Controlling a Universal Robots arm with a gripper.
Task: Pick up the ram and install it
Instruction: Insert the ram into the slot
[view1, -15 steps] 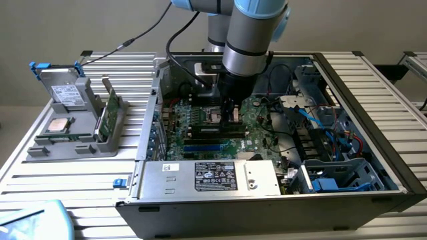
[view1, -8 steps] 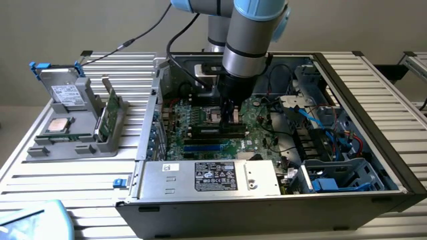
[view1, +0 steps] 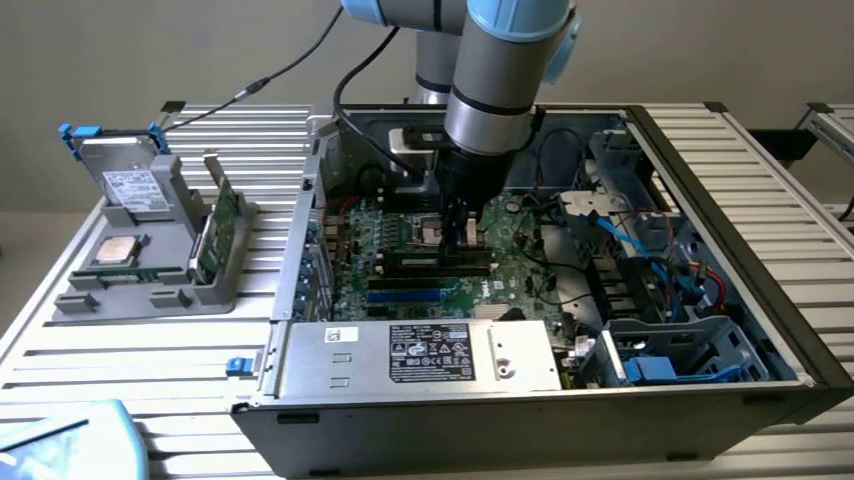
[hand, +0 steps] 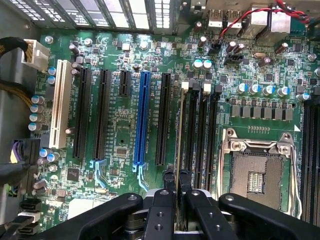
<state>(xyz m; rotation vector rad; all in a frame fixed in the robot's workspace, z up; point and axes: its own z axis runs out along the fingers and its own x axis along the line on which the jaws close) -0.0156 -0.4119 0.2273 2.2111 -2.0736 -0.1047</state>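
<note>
The tool (hand: 176, 176) is gripping the ram (hand: 178, 131), its two dark fingers (hand: 169, 181) pinching together on the stick's upper edge with only that thin card between them. In the wrist view the ram is showing edge-on, reading as a long, very narrow pale line running straight away from the fingers; its faces and chips are turning away from the camera, so I cannot tell their colour there. It is standing upright and lined up with the row of black memory slots (hand: 200, 131) with white end clips, at the slot nearest the black expansion slot (hand: 162, 120). Whether it is sitting fully down in the slot I cannot tell.

The neighbouring memory slots are lying empty just beside the ram, and the open processor socket (hand: 257, 172) is sitting beyond them. A blue slot (hand: 143, 120) is lying on the other side of the expansion slot.

In the exterior view the arm (view1: 487, 100) is reaching straight down into the open case (view1: 747, 190), with the tool (view1: 463, 235) hanging low over the motherboard (view1: 521, 235). The power supply (view1: 427, 355) is bounding the near side, and loose cables (view1: 641, 235) are crowding the exterior view's right. The case is resting on a slatted counter (view1: 134, 350)
</note>
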